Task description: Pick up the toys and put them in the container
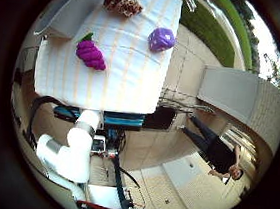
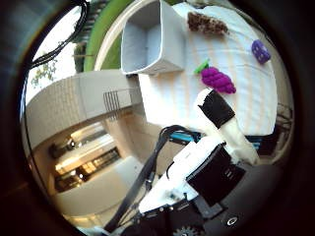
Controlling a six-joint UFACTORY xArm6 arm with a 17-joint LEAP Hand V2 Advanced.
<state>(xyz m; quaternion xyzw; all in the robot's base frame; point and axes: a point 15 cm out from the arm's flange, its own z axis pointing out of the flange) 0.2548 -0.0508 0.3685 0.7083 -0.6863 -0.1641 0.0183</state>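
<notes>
Three toys lie on a table under a white cloth with pale yellow stripes point(image 1: 118, 72). A magenta knitted grape bunch with a green leaf point(image 1: 90, 54) lies nearest the table's middle. A purple die-like block point(image 1: 161, 39) sits toward one edge. A brown fuzzy toy point(image 1: 122, 3) lies at the far end. A grey open container point(image 2: 147, 42) stands on the cloth beside the brown toy, and its inside looks bare. My hand point(image 2: 219, 132) hangs well above the table, one white finger with a black pad stretched out straight toward the grapes, holding nothing.
The white arm point(image 1: 75, 148) rises from a base beside the table. Paved ground, a green lawn strip point(image 1: 213, 27) and a building surround the table. A person in dark clothes point(image 1: 216, 147) stands on the paving away from the table.
</notes>
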